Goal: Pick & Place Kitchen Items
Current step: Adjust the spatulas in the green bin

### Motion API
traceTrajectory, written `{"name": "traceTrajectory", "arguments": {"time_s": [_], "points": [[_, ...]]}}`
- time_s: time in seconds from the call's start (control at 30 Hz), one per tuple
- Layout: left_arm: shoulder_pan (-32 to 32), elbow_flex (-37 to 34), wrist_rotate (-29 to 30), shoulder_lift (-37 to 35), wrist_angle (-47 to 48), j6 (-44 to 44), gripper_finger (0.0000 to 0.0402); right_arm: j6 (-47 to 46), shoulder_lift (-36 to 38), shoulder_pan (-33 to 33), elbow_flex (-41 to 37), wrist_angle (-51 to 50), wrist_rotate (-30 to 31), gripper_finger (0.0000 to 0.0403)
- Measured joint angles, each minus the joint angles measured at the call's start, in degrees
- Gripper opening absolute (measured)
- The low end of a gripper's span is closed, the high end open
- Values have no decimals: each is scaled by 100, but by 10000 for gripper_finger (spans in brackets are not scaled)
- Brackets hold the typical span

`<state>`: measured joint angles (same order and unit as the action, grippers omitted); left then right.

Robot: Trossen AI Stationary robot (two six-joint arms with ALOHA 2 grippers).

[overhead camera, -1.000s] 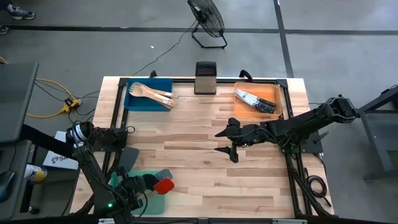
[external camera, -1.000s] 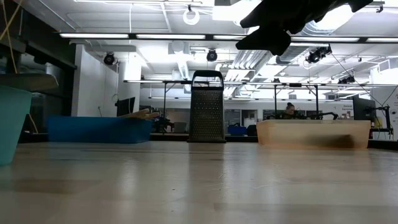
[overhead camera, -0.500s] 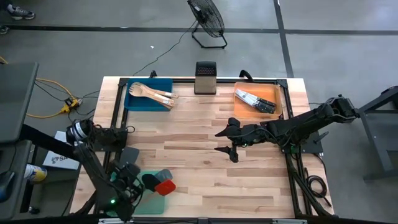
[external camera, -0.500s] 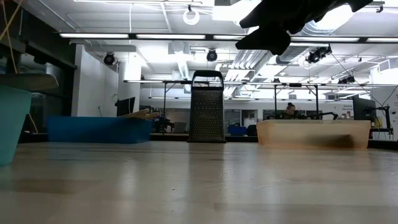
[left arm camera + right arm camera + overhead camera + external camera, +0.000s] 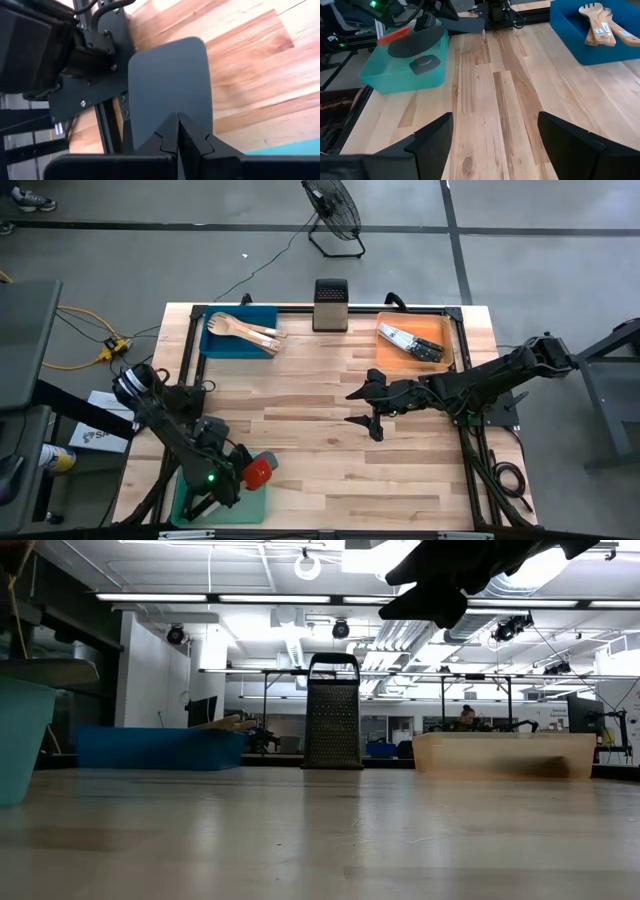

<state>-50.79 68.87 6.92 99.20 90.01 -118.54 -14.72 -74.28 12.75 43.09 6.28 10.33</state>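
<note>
So the table (image 5: 330, 410) is sitting there with three trays around its edges. The blue tray (image 5: 238, 332) at the far left corner is holding the wooden spoons (image 5: 248, 329), the orange tray (image 5: 412, 343) at the far right is holding the black-handled knives (image 5: 412, 343), and the metal box grater (image 5: 330, 304) is standing upright between those two at the back edge, not blocking anything.

The left gripper (image 5: 177, 131) is hanging over the green tray (image 5: 222, 498) at the near left corner with its fingers pinched fully together just above a dark grey spatula's blade, holding nothing. The arm is covering most of that tray from above, so only the red spatula (image 5: 258, 471) is peeking out clearly. The right wrist view is showing a bit more in there: something red, a black spatula head (image 5: 415, 44) and a grey piece, but I can't really sort out how many utensils are lying in it.

The right gripper (image 5: 364, 407) is hovering over the middle of the table, fingers spread wide, holding nothing.

In the low view the green tray is getting cut off at the side, and the knives are just a dark smudge through the orange tray's wall.
</note>
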Motion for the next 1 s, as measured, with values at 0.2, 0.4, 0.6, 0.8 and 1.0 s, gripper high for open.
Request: {"name": "traceTrajectory", "arguments": {"time_s": [0.2,0.4,0.6,0.8,1.0], "points": [[94,71,153,-302,0,173,0,0,-7,0,0,-2,0,283],[90,224,-361,-524,-3,445,0,0,-9,0,0,-4,0,283],[92,126,-273,-654,17,470,0,-9,-9,0,0,-7,-2,283],[90,108,13,-667,-5,638,23,-7,-11,0,-1,-11,-2,283],[92,108,483,-882,-1,705,122,-4,-13,0,0,-11,-2,283]]}}
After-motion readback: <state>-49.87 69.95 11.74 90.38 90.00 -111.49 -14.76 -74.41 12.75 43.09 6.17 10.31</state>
